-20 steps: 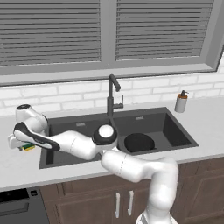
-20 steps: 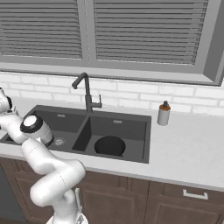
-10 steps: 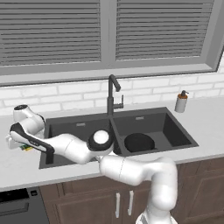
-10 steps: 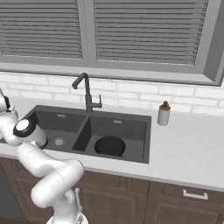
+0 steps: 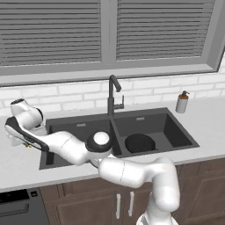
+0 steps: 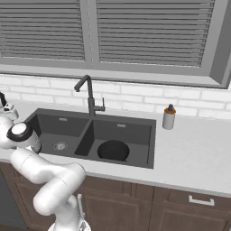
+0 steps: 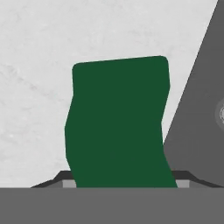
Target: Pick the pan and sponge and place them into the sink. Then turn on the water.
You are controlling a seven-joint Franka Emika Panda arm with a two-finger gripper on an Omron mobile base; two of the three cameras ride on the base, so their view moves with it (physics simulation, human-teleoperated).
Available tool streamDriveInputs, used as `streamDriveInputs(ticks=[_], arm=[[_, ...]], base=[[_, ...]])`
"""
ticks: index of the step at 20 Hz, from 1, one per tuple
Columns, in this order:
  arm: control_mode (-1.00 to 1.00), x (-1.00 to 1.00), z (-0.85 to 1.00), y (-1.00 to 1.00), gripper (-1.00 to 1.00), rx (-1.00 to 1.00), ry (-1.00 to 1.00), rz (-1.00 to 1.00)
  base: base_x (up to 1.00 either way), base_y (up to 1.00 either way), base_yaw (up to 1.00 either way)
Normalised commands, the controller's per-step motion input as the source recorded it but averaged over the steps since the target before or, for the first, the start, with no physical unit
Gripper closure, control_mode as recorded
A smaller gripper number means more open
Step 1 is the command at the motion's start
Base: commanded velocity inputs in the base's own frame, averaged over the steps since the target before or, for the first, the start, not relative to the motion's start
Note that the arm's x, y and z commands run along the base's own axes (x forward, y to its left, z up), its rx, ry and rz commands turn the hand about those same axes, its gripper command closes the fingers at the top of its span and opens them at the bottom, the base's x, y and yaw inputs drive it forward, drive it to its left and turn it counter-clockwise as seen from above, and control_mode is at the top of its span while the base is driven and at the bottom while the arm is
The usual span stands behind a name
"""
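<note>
- Gripper [image 5: 19, 143] out over the counter [image 5: 17, 162] left of the sink [image 5: 176, 132], low; vs 1.0 s ago hand sits further left and the forearm stretches more across the left basin.
- Sponge [image 7: 118, 122] seen up close from hand cam: green top, sides pinched inward partway down, lower end wedged between the dark finger tips – reads as clamped on sponge.
- Left base cam: only a yellow-green sliver of sponge under the hand, just beside sink's left rim; 1.0 s ago more of it showed.
- Can't tell if sponge is touching counter or lifted.
- Pan [image 5: 139, 143] in right basin, flat on the bottom, same spot as 0.5 s ago.
- Faucet [image 5: 112, 94] behind divider, no water running; unchanged.
- Soap bottle [image 5: 181, 102] on counter, right of sink, unmoved.
- Right base cam: elbow joint at far left edge, further left than before.
</note>
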Motion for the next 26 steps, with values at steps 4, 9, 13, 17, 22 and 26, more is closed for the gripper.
streamDriveInputs(ticks=[4, 9, 13, 17, 22, 26], arm=[[-1.0, -0.07, 0.03, -1.0, 1.0, 0.0, 0.0, -0.1], [-1.0, -0.23, 0.04, -1.0, 1.0, 0.0, 0.0, -0.08], [-1.0, -0.53, 0.0, -1.0, 1.0, 0.01, -0.01, -0.08], [-1.0, -0.67, 0.0, -1.0, 1.0, 0.02, -0.02, -0.07], [-1.0, -0.59, 0.03, -1.0, 1.0, 0.03, -0.03, -0.04], [-1.0, -0.66, 0.09, -0.96, 1.0, 0.04, -0.07, 0.0]], base=[[0.0, 0.0, 0.0], [0.0, 0.0, 0.0], [0.0, 0.0, 0.0], [0.0, 0.0, 0.0], [0.0, 0.0, 0.0], [0.0, 0.0, 0.0]])
